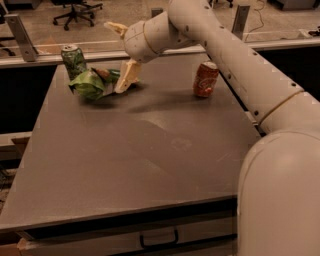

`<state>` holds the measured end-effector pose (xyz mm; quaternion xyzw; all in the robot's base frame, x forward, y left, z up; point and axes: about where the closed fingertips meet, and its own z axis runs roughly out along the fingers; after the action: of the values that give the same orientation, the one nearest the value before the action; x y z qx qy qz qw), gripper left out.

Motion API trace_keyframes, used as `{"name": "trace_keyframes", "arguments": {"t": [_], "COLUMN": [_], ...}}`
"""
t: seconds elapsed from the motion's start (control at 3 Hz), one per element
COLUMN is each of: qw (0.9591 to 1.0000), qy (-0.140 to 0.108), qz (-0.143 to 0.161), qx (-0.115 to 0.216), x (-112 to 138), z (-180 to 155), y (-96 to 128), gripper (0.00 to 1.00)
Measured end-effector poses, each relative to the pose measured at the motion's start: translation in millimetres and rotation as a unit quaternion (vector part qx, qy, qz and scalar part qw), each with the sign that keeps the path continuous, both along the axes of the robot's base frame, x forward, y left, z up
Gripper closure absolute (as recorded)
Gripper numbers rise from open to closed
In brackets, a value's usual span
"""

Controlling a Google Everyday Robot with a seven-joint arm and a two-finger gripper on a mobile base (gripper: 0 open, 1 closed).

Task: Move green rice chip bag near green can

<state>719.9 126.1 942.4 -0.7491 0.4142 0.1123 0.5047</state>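
Observation:
The green rice chip bag (pixel 89 83) lies crumpled on the grey table (pixel 150 150) at its far left. It sits just right of and in front of the green can (pixel 74 60), which stands upright, nearly touching it. My gripper (pixel 113 58) is just right of the bag with its fingers spread wide. One finger points up and to the left, and the other (pixel 126 76) points down beside the bag's right edge. The gripper holds nothing.
A red-orange soda can (pixel 205 79) stands at the far right of the table, under my arm (pixel 240 65). A rail with metal posts (pixel 20 35) runs behind the table. An office chair (pixel 75 10) stands on the floor beyond. A drawer handle (pixel 159 239) shows below the front edge.

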Motion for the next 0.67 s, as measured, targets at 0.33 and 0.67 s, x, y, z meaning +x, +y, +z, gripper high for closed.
{"name": "trace_keyframes", "arguments": {"t": [0.33, 0.67], "qw": [0.9997, 0.9972], "qy": [0.009, 0.013], "qz": [0.0, -0.016], "qx": [-0.023, -0.071], "x": [-28, -61], "z": [33, 64], "y": [-44, -103], "gripper": [0.0, 0.0]}}
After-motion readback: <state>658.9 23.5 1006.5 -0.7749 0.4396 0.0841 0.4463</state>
